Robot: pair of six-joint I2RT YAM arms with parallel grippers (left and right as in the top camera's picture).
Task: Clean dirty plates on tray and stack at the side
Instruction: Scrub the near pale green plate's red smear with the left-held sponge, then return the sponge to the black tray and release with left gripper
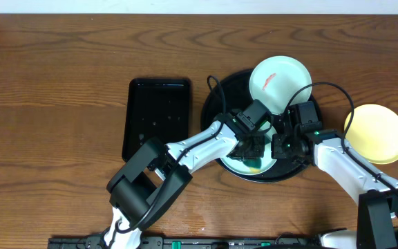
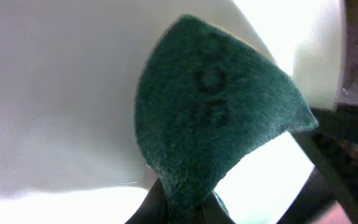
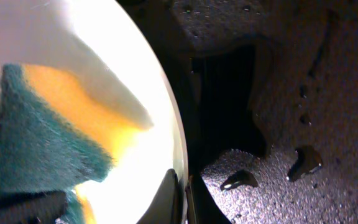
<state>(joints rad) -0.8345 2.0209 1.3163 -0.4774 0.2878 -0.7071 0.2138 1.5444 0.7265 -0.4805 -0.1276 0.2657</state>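
Observation:
A pale mint-white plate (image 1: 244, 164) lies in the round black tray (image 1: 216, 104). My left gripper (image 1: 253, 146) is shut on a green and yellow sponge (image 2: 216, 118) and presses it on this plate (image 2: 55, 87). My right gripper (image 1: 276, 146) is shut on the same plate's right rim (image 3: 180, 143); the sponge (image 3: 48, 143) shows there too. A second mint-white plate (image 1: 280, 83) with a red-orange smear leans on the tray's far rim. A pale yellow plate (image 1: 376, 133) lies on the table to the right of the tray.
A smaller rectangular black tray (image 1: 157, 117) lies left of the round tray. The round tray's floor (image 3: 303, 93) is wet with droplets. A black cable (image 1: 327, 86) loops over the right arm.

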